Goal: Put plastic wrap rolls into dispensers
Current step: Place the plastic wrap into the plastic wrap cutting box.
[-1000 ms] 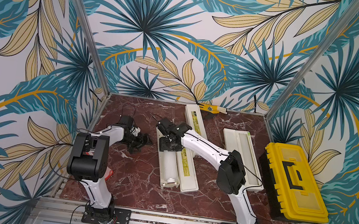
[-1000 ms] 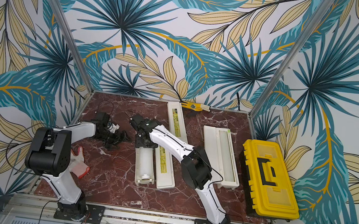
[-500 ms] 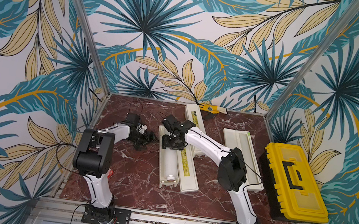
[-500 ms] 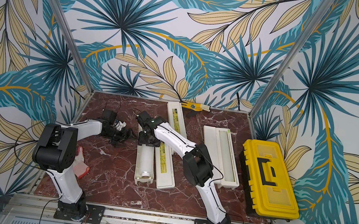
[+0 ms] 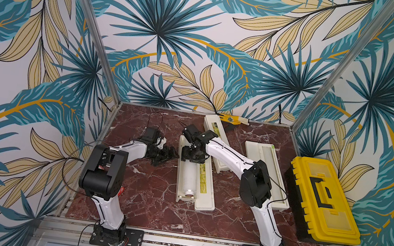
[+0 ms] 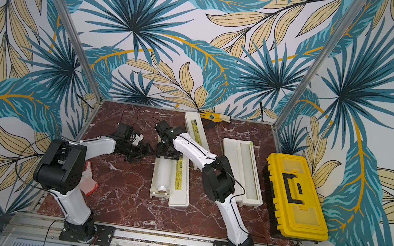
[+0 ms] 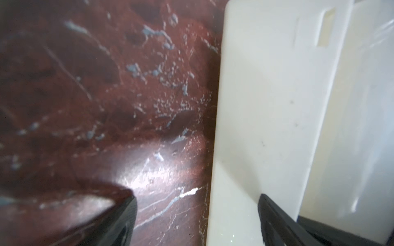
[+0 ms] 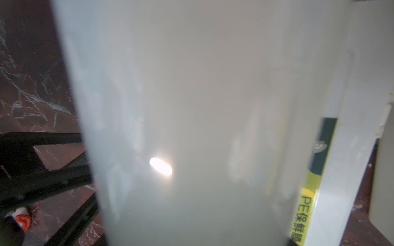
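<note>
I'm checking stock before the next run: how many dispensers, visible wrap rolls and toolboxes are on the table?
Dispensers: 3
Wrap rolls in view: 2
Yellow toolbox: 1
Total: 6

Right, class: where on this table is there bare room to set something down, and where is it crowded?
Free: the front strip of the table, from the arm bases to the middle dispenser; the far corner behind the left hand. Crowded: that dispenser's far end, where the right hand is; the right dispenser beside the yellow toolbox.
</note>
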